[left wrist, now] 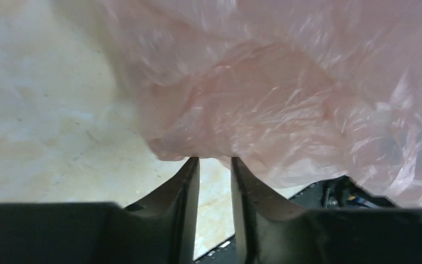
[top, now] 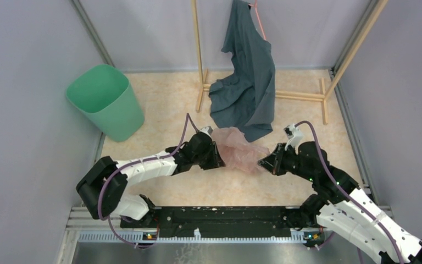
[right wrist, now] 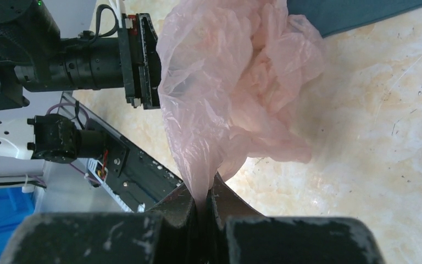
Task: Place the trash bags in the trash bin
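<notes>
Clamps pink trash bag (right wrist: 236, 93) in right tool (right wrist: 203, 192); holds left tool (left wrist: 215, 163) narrowly apart, film just ahead.

Lab cell: grey panel walls (top: 22, 66)

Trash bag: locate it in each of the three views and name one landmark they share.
Top external: trash bag at centre, just below the dark garment.
Left wrist: trash bag fills the upper right, its edge at the left end effector's tips.
Right wrist: trash bag at centre, pinched in the shut right end effector.
Shared landmark: the beige marbled surface beneath it.
</notes>
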You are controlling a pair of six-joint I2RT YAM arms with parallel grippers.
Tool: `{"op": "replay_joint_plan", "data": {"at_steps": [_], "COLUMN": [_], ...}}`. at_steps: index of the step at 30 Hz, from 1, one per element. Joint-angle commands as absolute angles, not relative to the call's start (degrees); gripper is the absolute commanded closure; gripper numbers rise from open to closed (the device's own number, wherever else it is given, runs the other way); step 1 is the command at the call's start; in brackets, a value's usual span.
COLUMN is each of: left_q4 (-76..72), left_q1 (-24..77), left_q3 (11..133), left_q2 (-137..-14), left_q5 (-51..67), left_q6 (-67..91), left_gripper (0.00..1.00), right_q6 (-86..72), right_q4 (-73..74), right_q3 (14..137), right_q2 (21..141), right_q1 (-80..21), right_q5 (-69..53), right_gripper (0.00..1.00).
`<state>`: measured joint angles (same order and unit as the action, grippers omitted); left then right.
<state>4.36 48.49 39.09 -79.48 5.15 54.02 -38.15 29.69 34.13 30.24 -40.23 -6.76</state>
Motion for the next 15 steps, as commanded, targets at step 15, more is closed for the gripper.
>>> {"op": "replay_joint_plan", "data": {"at_steps": [15], "left_q4": [37.1], "left_q1": [47.3], "left_q3": [49.2], "left_q2": [-41.0], "left_q5": [-15.8], "left_q6": [48.4], "left_gripper": [0.99], "right_q6": [-37.2], "right_q4": [31.6], "right_q3": [34.3], "right_q2": [29.0], "right_q1": [-39.9], "right_q5": [-8.3], "right_gripper": [0.98]}}
